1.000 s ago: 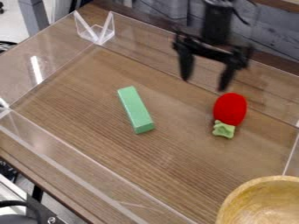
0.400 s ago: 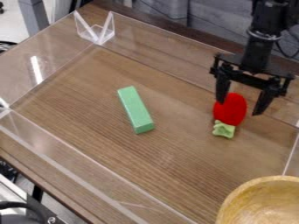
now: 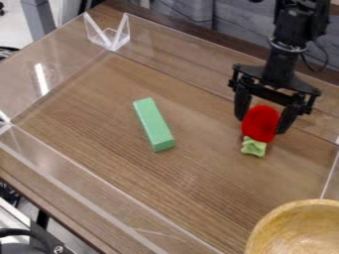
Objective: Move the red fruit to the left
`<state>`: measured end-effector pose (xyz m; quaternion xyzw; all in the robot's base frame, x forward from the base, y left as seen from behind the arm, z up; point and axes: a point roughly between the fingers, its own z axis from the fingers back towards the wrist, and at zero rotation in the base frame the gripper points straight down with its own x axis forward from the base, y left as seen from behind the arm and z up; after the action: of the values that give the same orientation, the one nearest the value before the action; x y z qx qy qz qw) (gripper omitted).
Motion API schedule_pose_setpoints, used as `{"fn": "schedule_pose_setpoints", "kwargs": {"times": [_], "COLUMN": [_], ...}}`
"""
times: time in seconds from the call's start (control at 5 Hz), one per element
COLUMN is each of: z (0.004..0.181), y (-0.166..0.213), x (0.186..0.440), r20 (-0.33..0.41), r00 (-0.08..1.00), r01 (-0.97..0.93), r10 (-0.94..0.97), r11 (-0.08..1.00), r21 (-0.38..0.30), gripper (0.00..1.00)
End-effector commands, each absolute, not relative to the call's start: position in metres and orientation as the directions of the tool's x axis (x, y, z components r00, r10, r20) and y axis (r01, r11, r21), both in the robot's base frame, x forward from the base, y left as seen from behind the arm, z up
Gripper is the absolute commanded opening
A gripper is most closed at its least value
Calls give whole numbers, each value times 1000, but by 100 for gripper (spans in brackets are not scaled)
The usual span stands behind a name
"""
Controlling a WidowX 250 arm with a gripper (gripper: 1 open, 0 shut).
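Observation:
The red fruit (image 3: 260, 124) is a small toy strawberry lying on the wooden tabletop at the right, its light green leafy cap (image 3: 253, 147) toward the camera. My black gripper (image 3: 272, 107) points straight down over it, open, with one finger on each side of the fruit's upper part. Whether the fingers touch the fruit cannot be told. The fruit's far end is partly hidden behind the gripper.
A long green rectangular block (image 3: 154, 124) lies left of the fruit near the middle. A clear acrylic wall (image 3: 54, 69) fences the wooden surface, with a right wall (image 3: 331, 164) close to the fruit. A wooden bowl (image 3: 302, 230) sits at the bottom right.
The gripper travelled right and down from behind the fruit until it straddles it, staying open. The fruit and the green block have not moved.

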<state>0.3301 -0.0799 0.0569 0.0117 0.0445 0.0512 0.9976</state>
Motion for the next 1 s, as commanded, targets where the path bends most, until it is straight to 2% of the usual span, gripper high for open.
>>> {"fn": "schedule_pose_setpoints", "kwargs": {"times": [0.0,0.4,0.8], "z": [85,80,76], "y": [-86,-92,-64], "x": [335,320,338], "r20": [-9,21,65], "r00": [994,1000,994], "r01": [-109,-3,-86], "r10": [109,3,86], "r11": [994,1000,996], "r21": [5,5,8], "gripper": [100,100,100]}}
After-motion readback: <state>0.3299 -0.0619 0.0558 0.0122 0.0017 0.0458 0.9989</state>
